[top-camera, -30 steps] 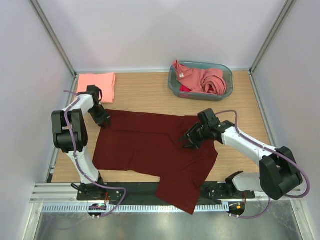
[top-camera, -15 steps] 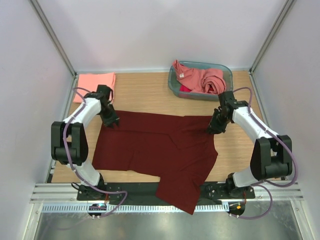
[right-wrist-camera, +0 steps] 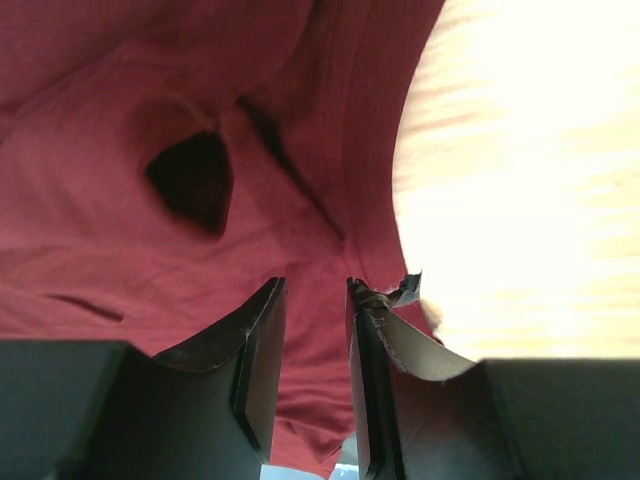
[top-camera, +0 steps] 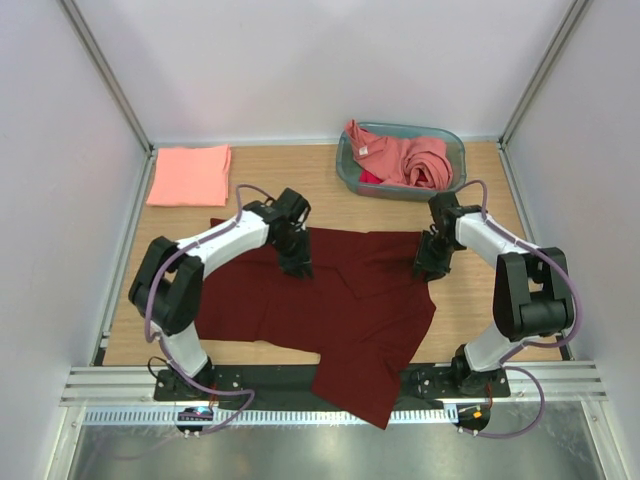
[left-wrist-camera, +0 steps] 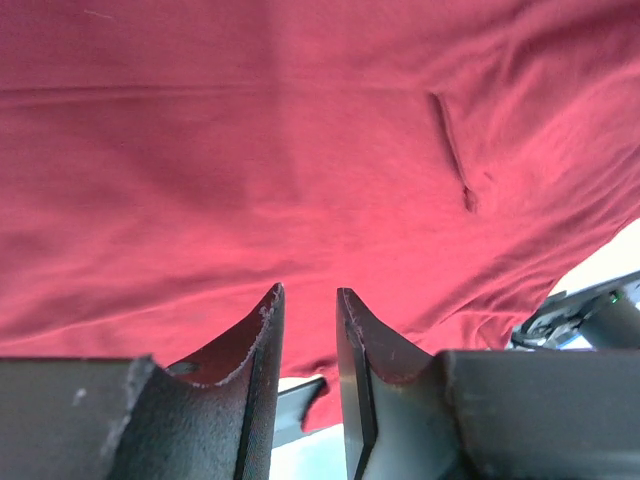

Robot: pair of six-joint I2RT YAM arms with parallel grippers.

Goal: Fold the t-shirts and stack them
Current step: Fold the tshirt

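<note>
Both claws, left (top-camera: 297,262) and right (top-camera: 430,262), narrowly apart, gripping nothing, low over maroon shirt (top-camera: 330,310), likely positioning to pinch its far edge

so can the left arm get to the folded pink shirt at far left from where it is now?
Probably yes. The folded pink t-shirt lies flat at the far-left corner with bare table around it, nothing on top. The left gripper is over the maroon t-shirt, jaws narrowly parted, apparently holding nothing; it would need to swing back left.

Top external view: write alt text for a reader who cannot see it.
A maroon t-shirt lies spread on a wooden table, the left end effector above its middle, the right one at its right edge. Behind: a folded pink t-shirt and a basket of pink shirts.
</note>
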